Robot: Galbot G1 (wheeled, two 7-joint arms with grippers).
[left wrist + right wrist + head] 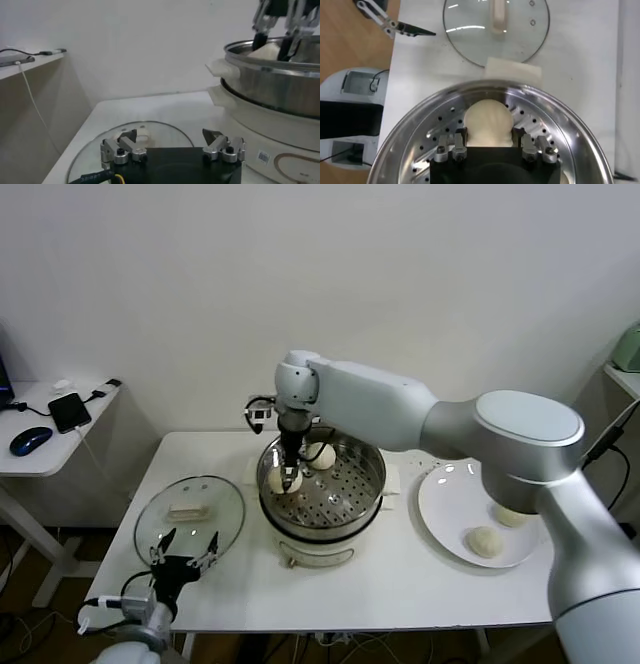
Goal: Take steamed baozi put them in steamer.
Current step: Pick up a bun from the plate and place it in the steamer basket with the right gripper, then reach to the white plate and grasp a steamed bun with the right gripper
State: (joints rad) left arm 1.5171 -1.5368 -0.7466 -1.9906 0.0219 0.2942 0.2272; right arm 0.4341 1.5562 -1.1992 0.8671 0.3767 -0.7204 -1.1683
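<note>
Baozi [488, 123] is sitting between the right gripper [490, 148] fingers, which are closed on it inside the steamer [372, 476] mid-table; left gripper [172, 148] is hovering open near the front-left corner.

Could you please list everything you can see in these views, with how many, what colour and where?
steamed baozi: four, cream-white; two in the steamer, one of them between the right hand's fingers, two on the plate.
steamer: one, steel pot on a cream-white base, table centre.
glass lid: one, clear, flat on the table left of the steamer.
plate: one, white, right of the steamer.
table: one, white.
side desk: one, white, far left, with a phone and a mouse.
right hand: reaching down into the steamer, fingers either side of a bun.
left hand: open, low at the table's front left edge, by the lid.
</note>
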